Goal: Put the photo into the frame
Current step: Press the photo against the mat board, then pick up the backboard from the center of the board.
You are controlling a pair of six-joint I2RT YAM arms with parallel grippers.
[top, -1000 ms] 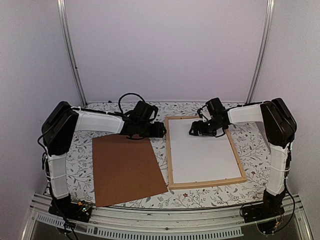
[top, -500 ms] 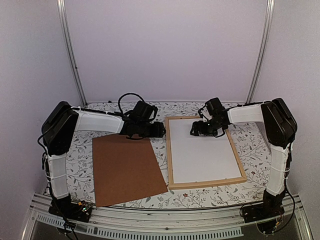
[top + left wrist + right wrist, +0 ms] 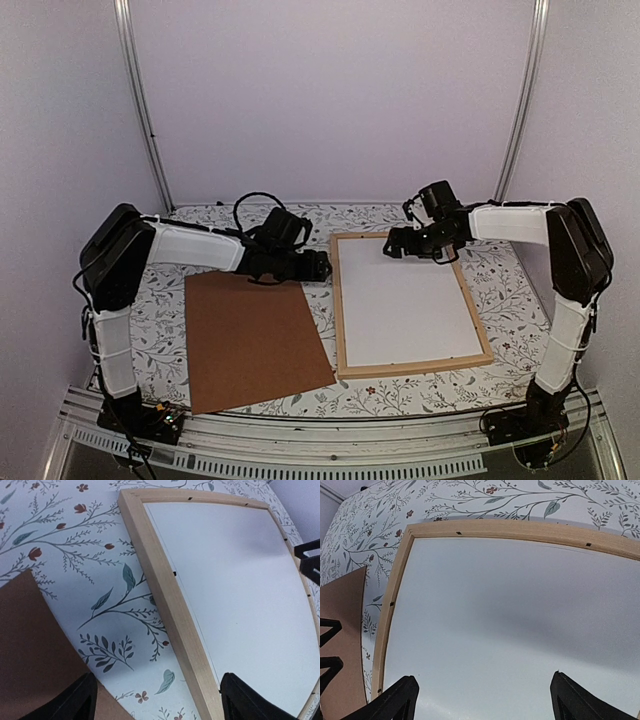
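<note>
the photo [image 3: 405,310] lies white side up inside the frame [image 3: 337,300], apparently seated; so the left gripper [image 3: 322,265] and right gripper [image 3: 392,248] hang wide and empty near its far end

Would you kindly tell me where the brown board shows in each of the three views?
Top external: brown board left of centre.
Left wrist: board in lower left corner.
Right wrist: board along left edge.
Shared landmark: the frame, lying right of it.
</note>
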